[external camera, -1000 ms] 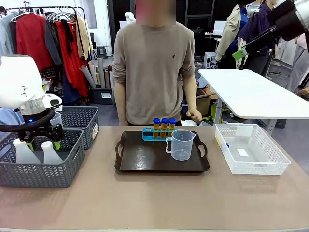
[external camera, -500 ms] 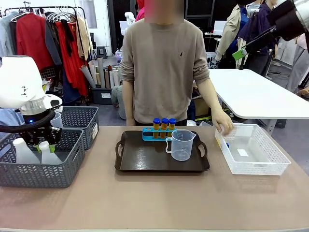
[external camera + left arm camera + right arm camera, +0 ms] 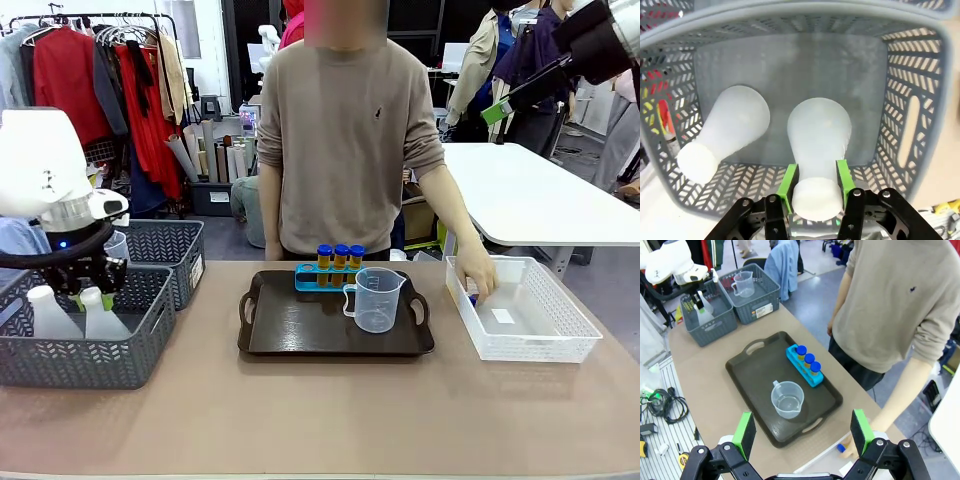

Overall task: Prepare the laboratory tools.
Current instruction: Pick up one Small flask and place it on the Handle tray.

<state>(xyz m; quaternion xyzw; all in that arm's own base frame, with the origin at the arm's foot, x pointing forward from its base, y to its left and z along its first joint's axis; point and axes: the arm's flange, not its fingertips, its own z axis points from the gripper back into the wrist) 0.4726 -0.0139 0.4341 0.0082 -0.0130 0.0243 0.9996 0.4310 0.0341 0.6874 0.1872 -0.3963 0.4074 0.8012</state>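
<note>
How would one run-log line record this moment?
left gripper: shut on conical flask neck, in grey basket | right gripper: open, raised | person's hand: in white basket | tray: beaker, rack, three tubes

Bright, even light from overhead washes the table; shadows are soft and short, with a faint one beneath the dark tray. The front view is crisp. The left wrist view bows the grey basket at its edges, and the translucent white conical flask looks hazy, its neck nearest the lens slightly soft.
</note>
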